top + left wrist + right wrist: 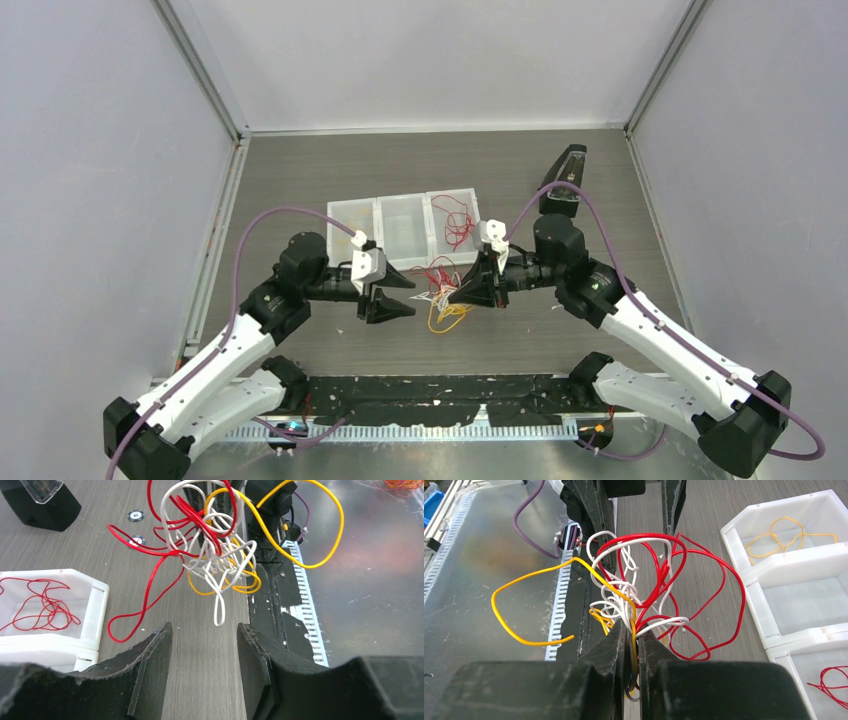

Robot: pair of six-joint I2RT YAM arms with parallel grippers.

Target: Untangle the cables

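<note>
The cables (441, 293) are a tangled bunch of thin red, white and yellow-orange wires held up above the middle of the table. My right gripper (462, 293) is shut on the bunch; in the right wrist view the wires (639, 592) run between the closed jaws (632, 637). My left gripper (398, 296) is open and empty, just left of the bunch. In the left wrist view the tangle (215, 555) hangs ahead of the open fingers (202, 650), a white loop dangling toward them.
A white three-compartment bin (405, 231) sits behind the bunch; a red wire (458, 222) lies in its right cell, a yellow one (786, 535) in its left. A black stand (566, 180) is at the back right. Black tape (440, 395) edges the table front.
</note>
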